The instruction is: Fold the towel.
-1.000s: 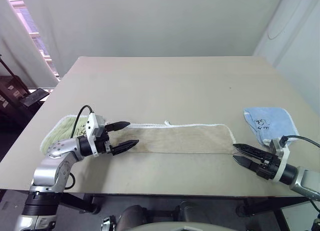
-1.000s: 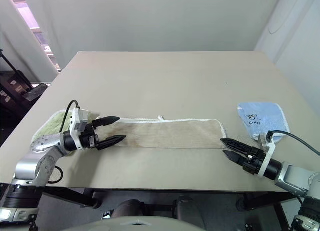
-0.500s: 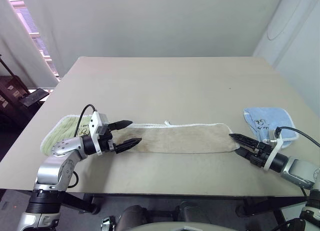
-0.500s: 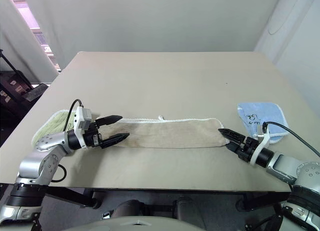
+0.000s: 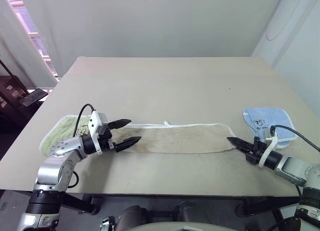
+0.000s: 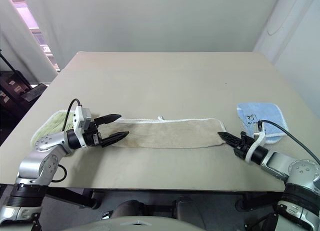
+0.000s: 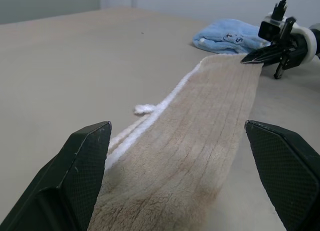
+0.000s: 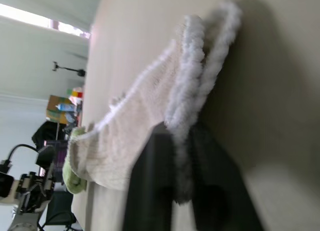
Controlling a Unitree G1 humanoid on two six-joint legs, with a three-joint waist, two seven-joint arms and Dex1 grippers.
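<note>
Pinching the long beige terry towel's (image 5: 180, 138) end with my right gripper (image 5: 234, 142) to fold it over, left gripper (image 5: 131, 132) spread wide.

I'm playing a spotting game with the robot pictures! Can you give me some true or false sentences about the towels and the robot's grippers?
1. The right gripper is pinching the end of the beige towel. True: the right wrist view shows its white edging between the closed fingers.
2. The left gripper is shut tight. False: its fingers stand wide open over the towel's other end.
3. The blue towel lies on the robot's left. False: it lies on the right, behind the right gripper.
4. A green towel lies by the left arm. True.
5. The beige towel is rolled into a ball. False: it lies in a long flat strip on the table.
</note>
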